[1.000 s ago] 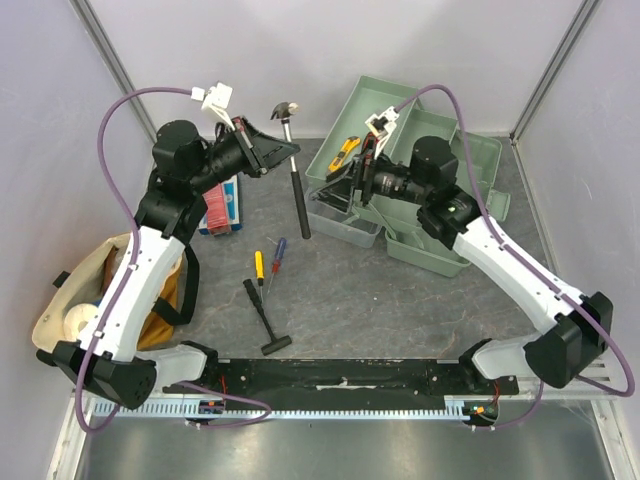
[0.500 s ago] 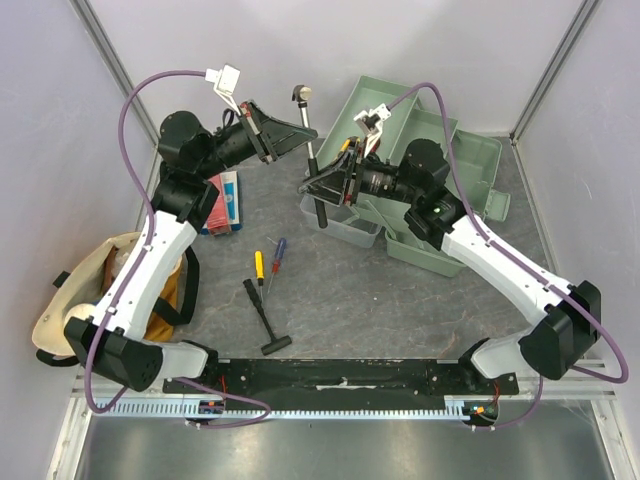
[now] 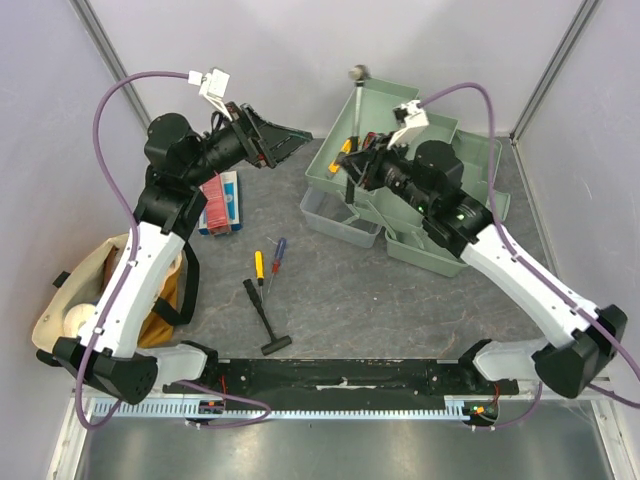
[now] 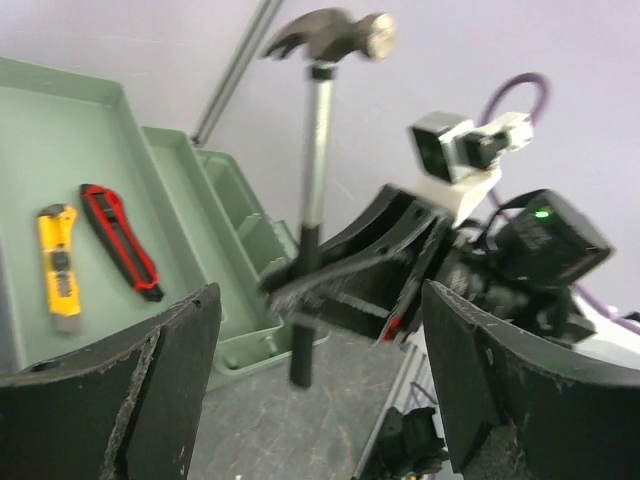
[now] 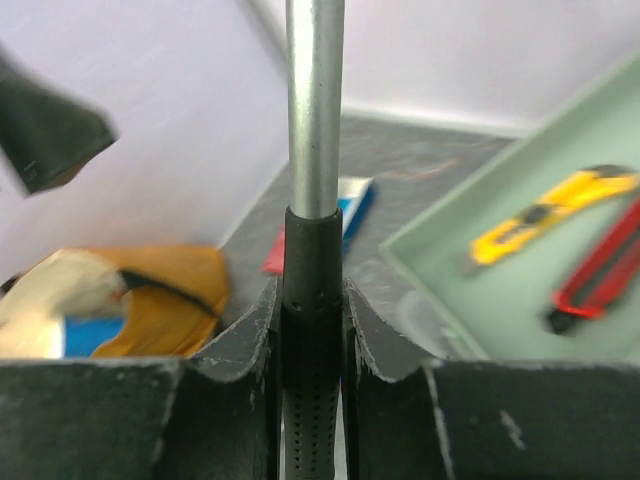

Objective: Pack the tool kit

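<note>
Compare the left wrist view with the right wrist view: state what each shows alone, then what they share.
Left wrist only: the hammer's head, the right arm's wrist camera, and the left pincer, open with nothing gripped. Right wrist only: the cloth bag and the red-and-blue packet. Both: the hammer's shaft clamped in the right pincer, and the yellow knife and red cutter lying side by side in the green toolbox.

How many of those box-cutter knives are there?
2. A yellow knife and a red-black cutter lie side by side in the open tray of the toolbox; others could be hidden in its compartments.
</note>
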